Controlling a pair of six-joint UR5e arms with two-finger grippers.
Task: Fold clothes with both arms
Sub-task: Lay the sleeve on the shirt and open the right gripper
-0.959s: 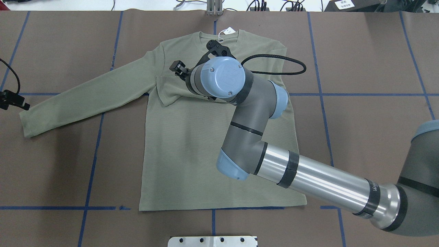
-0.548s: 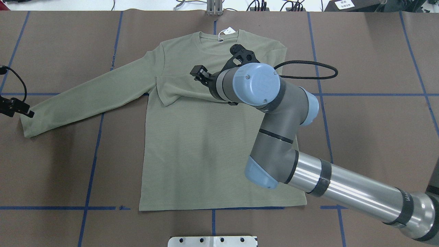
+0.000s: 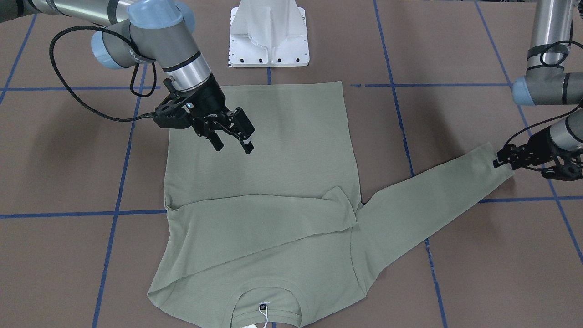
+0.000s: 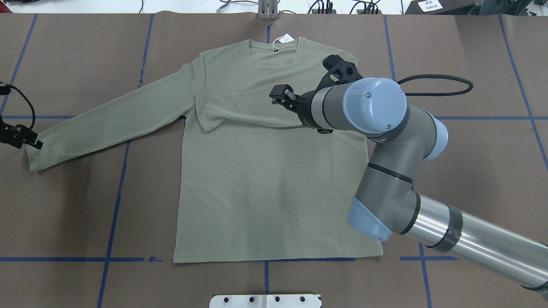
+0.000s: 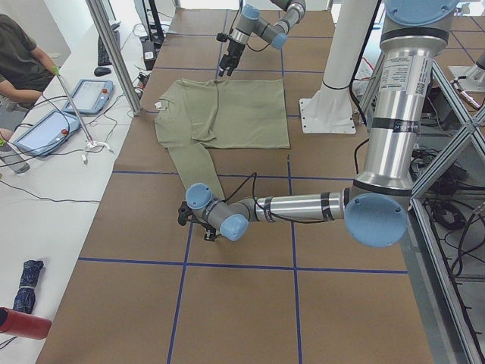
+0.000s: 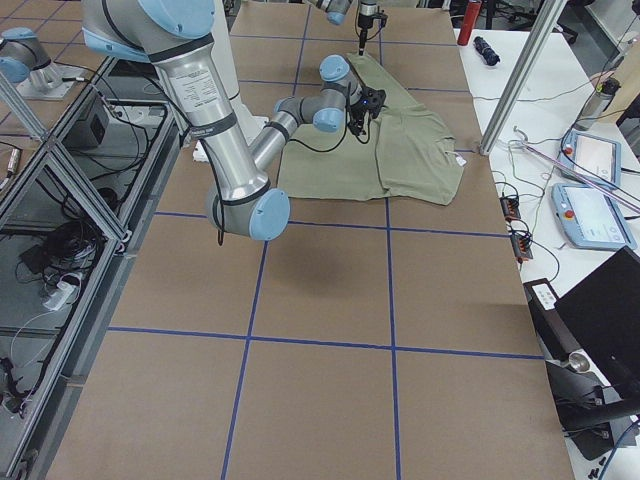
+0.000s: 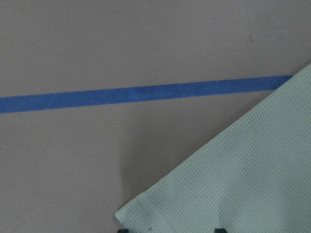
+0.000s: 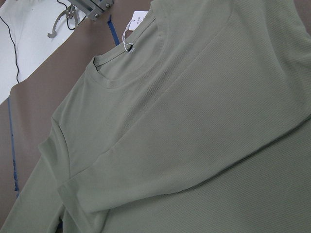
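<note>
Jaws spread wide and holding nothing, the right gripper (image 3: 233, 145) hangs above the green shirt (image 4: 265, 184), which lies flat on the brown table (image 4: 471, 171) with one sleeve folded across its chest. The left gripper (image 3: 503, 163), fingertips apart, sits at the outstretched sleeve's cuff (image 4: 32, 156).

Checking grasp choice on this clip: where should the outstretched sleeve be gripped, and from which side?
Probably at the cuff, its free end. The sleeve lies flat and straight, pointing toward the left gripper, so come straight down from above onto the cuff, fingers pinching the cloth between them.
</note>
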